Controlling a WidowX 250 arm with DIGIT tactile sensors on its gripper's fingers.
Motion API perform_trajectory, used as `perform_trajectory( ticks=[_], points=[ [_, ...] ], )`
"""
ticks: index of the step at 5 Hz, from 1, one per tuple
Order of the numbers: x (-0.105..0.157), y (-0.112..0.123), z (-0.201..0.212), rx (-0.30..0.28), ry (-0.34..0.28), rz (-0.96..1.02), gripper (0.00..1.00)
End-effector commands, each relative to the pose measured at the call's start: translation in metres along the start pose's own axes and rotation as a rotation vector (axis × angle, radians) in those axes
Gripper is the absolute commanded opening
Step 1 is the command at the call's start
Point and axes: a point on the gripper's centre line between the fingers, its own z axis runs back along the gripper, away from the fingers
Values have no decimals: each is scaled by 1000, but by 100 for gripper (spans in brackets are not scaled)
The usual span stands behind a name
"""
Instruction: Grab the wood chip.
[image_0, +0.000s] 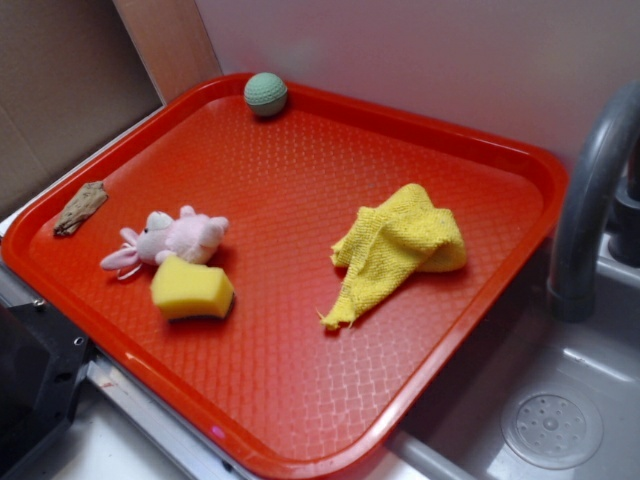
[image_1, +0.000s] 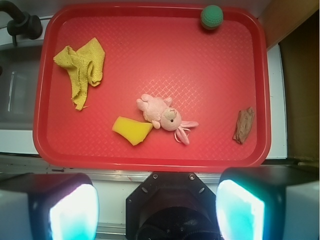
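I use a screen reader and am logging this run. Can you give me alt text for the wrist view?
From above, a red tray holds a wood chip near its right edge, a pink plush toy beside a yellow sponge, a yellow cloth and a green ball. The open gripper hangs outside the near rim.

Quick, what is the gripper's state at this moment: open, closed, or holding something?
Gripper: open and empty, with its fingers wide apart, above the near edge of the red plastic tray. The small flat brown-grey wood chip lies untouched on the tray.
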Motion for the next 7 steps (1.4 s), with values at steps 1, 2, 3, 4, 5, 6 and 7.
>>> perform_trajectory(
  ticks=[1, 2, 3, 4, 5, 6, 7],
  points=[
    [0, 0, 0, 0, 0, 0, 100],
    [1, 19, -27, 20, 30, 86, 100],
    [1, 40, -56, 49, 81, 64, 100],
    [1, 40, -56, 49, 81, 64, 100],
    [1, 40, -56, 49, 81, 64, 100],
    [1, 40, -56, 49, 81, 64, 100],
    [2, 91, -81, 63, 23, 217, 100]
  ],
)
